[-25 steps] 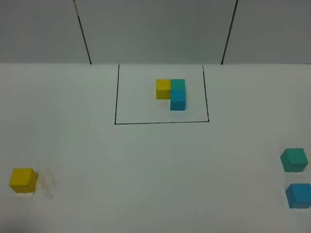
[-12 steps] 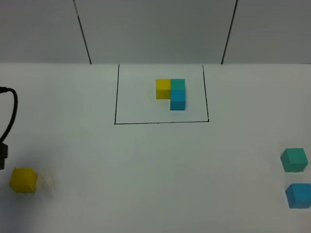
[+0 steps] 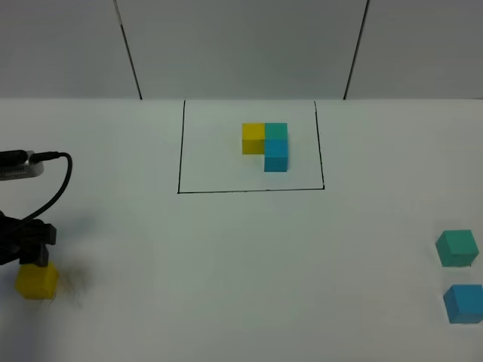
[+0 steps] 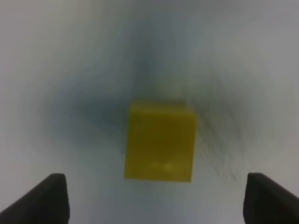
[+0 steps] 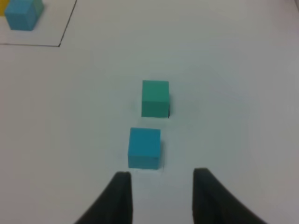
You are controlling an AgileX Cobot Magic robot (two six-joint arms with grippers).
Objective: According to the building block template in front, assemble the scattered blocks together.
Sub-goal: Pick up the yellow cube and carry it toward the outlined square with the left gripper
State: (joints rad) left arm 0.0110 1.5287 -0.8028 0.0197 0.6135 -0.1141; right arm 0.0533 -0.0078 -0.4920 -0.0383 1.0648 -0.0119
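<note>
The building block template [image 3: 266, 146] is a joined yellow, teal-green and blue trio inside a black-outlined rectangle at the far middle. The loose yellow cube [image 3: 36, 280] lies at the near left. My left gripper [image 3: 27, 246] hangs just above it, open. In the left wrist view the yellow cube [image 4: 160, 141] sits centred between the wide-apart fingertips [image 4: 51, 196]. The loose teal-green cube [image 3: 456, 248] and sky-blue cube [image 3: 463, 303] lie at the near right. In the right wrist view my right gripper [image 5: 161, 179] is open and empty, just short of the sky-blue cube [image 5: 145, 147], with the teal-green cube [image 5: 155, 98] beyond it.
The white table [image 3: 241, 264] runs to a grey back wall [image 3: 241, 45]. A black cable [image 3: 60, 177] loops over the left arm. Faint scuff marks [image 3: 75, 283] lie beside the yellow cube. A corner of the template's black outline [image 5: 60, 42] shows in the right wrist view.
My left arm has come into the exterior view from the left edge and now stands over the yellow cube. The cubes have not moved.
</note>
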